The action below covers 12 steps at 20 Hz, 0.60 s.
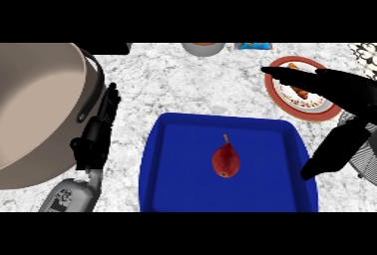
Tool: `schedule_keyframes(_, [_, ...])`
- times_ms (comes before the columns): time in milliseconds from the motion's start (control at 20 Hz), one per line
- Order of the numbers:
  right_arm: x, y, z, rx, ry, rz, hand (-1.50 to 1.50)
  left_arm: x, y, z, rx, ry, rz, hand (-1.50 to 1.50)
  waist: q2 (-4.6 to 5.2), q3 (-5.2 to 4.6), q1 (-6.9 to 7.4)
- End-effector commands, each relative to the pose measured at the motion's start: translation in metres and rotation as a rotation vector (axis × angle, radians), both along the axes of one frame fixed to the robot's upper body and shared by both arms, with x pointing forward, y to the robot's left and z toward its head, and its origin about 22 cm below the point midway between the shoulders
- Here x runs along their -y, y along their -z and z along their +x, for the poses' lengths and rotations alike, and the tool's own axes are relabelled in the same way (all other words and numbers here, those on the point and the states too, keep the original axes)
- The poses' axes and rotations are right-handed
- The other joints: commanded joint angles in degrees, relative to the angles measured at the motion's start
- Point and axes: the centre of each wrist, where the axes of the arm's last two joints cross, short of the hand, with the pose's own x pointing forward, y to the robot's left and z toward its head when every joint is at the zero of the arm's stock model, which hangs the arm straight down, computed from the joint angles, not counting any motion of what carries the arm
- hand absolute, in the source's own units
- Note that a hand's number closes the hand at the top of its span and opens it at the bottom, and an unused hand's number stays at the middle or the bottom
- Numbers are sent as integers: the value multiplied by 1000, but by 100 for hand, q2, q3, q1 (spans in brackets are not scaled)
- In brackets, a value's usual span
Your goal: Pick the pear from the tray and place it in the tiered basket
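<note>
In the head view, a blue tray (180,149) lies on the white speckled surface (199,84), in the lower middle of the picture. The pear (226,160), dark red with a thin stem that points away from the robot, lies alone near the middle of the tray, and nothing touches it.

The right hand (340,94) is at the right side, above the surface. Its fingers are straight and apart; some of them point to the left over a red-rimmed plate (285,102) with food on it, and the thumb (331,152) points down toward the right rim of the tray. This hand holds nothing, and it is apart from the pear.

The left hand (95,137) is at the left side, just beside a large grey pot (37,114). Its fingers are stretched along the wall of the pot and they hold nothing.

At the far edge stands a small grey bowl (203,49), and a dark wire structure (364,159) shows at the right edge.
</note>
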Motion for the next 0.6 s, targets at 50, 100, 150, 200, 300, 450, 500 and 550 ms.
schedule_keyframes(50, [-24, -20, 0, -16, -13, -62, -150, 8, 4, -20, -16, -7, -3, 0, -11, 7, -16])
schedule_keyframes(100, [-21, -4, -11, -13, -35, -66, -150, 18, -2, -11, -2, 0, -19, 0, -8, 9, -53])
schedule_keyframes(150, [-34, -7, -6, -15, -45, -85, -150, 0, 5, 3, -11, -5, -6, 0, 0, 7, -49])
schedule_keyframes(200, [-26, -10, -9, -47, -36, -104, -150, -6, -11, -11, 12, 0, 7, 0, -12, 8, -38])
schedule_keyframes(300, [-44, -15, 8, -66, -47, -122, -150, -3, 4, 5, -14, -9, 18, 0, 7, 5, -32])
schedule_keyframes(450, [-69, 7, -7, -105, -63, -186, -150, 2, 6, -8, -13, 8, -9, 0, -7, 4, -27])
schedule_keyframes(500, [-45, 3, 4, -125, -61, -215, -150, -9, 14, 2, -14, -5, 7, 0, 7, 4, -57])
schedule_keyframes(550, [-47, 4, 3, -122, -41, -210, -150, 15, 3, -14, -5, -19, -2, 0, -8, 8, -31])
